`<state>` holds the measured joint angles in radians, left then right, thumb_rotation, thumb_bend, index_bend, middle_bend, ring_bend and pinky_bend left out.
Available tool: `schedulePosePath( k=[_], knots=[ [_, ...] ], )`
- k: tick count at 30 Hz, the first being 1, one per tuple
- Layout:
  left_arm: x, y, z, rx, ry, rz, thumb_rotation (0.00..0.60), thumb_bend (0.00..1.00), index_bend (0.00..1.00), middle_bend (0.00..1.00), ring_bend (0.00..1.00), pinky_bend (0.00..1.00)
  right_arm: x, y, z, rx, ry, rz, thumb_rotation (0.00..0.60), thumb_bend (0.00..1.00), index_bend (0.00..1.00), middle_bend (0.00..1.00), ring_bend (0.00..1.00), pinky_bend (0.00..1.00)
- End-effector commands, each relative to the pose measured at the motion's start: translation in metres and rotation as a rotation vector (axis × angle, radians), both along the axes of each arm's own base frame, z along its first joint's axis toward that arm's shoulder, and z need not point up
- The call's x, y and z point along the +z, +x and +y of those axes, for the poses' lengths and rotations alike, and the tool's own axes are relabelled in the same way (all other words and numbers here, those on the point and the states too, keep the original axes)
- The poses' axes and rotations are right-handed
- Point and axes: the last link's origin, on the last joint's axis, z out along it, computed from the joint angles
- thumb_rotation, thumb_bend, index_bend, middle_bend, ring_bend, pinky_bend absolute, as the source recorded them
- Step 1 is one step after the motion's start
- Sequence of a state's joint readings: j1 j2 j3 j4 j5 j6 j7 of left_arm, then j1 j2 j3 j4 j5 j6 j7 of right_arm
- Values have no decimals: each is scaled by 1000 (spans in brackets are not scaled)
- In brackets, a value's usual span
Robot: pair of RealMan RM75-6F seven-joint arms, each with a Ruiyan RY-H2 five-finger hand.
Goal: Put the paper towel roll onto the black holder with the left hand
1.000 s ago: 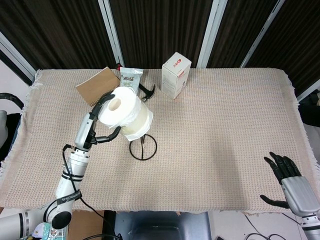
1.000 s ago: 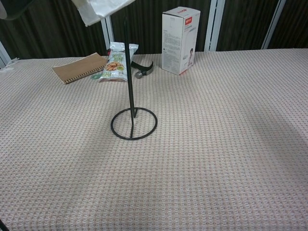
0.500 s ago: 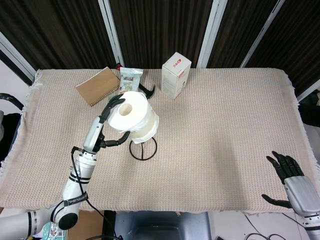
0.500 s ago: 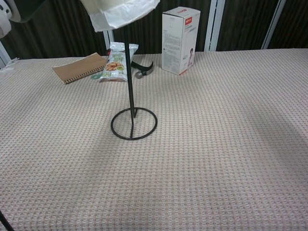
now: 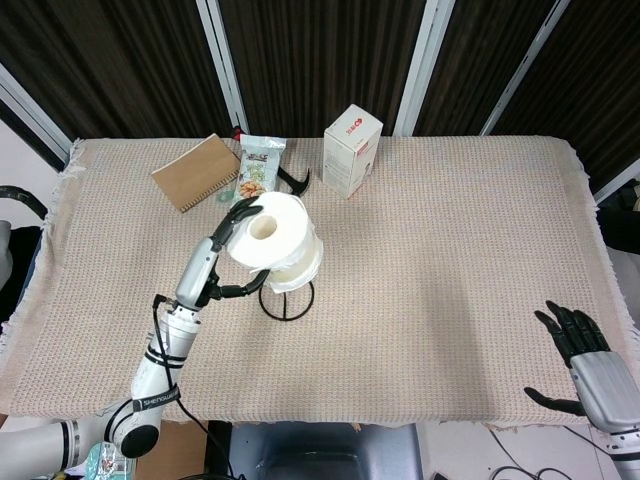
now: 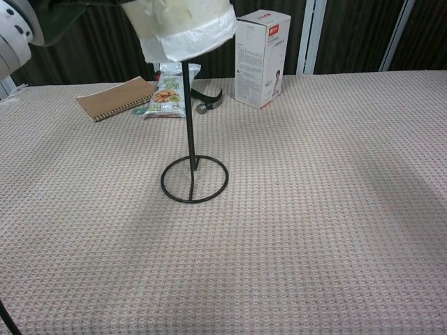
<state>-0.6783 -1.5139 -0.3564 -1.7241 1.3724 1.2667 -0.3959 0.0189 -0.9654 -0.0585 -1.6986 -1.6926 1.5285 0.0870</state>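
Note:
My left hand grips the white, plastic-wrapped paper towel roll from its left side, fingers wrapped around its back and thumb across its front. The roll hangs tilted above the black holder, whose ring base shows just below it. In the chest view the roll sits over the top of the holder's upright rod, and the rod's tip is hidden by the roll. The ring base rests on the cloth. My right hand hovers open over the table's near right edge, fingers spread.
A white box stands at the back centre. A snack packet, a brown notebook and a black curved tool lie behind the holder. A woven beige cloth covers the table.
My left hand has carried the roll rightward and down, from left of the holder to over the top of its rod. The right hand has barely shifted.

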Motion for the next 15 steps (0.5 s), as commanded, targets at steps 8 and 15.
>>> schedulePosePath(
  k=[8,15],
  knots=[
    [-6,-3,-1,-18,29,66,600,488,208,257,140,191,-1,0,1,0,6,4,600,60,0,0,0,0],
    [-5,-6,0,-16,33,80,600,448,81,131,16,118,-1,0,1,0,3,3,600,60,0,0,0,0]
  ],
)
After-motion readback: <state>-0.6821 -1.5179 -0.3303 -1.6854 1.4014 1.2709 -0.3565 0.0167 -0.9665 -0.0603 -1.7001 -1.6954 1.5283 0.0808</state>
